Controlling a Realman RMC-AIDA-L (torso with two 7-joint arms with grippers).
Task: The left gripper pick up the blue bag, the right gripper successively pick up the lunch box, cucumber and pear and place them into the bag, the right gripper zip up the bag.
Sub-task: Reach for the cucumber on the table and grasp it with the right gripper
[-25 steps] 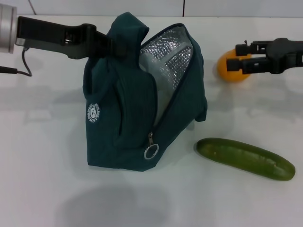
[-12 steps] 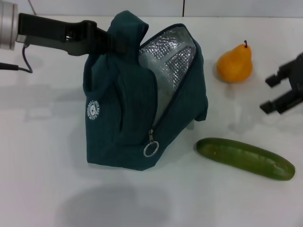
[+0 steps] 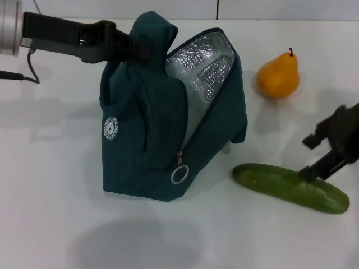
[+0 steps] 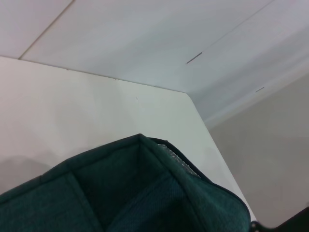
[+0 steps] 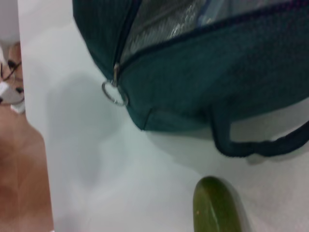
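Left tool (image 3: 139, 51): you have it clamped on the top flap of the blue bag, its arm reaching in from the far left of the counter.
Blue bag (image 3: 151, 129): it stands upright on the white counter (image 3: 50, 185), its mouth gaping toward your right so the silver lining (image 3: 199, 64) shows; the left wrist view looks down over its dark fabric edge.
Zipper: the slider with its metal ring (image 3: 179, 176) hangs low on the front seam, so the bag is unzipped.
Right tool (image 3: 315, 157): your fingers are spread apart, hovering just above the right half of the cucumber and gripping nothing.
Cucumber (image 3: 290, 188): it lies flat on the counter just right of the bag's base; its near tip shows in the right wrist view.
Pear (image 3: 278, 75): it sits upright, stem up, behind the cucumber, well apart from your right tool.
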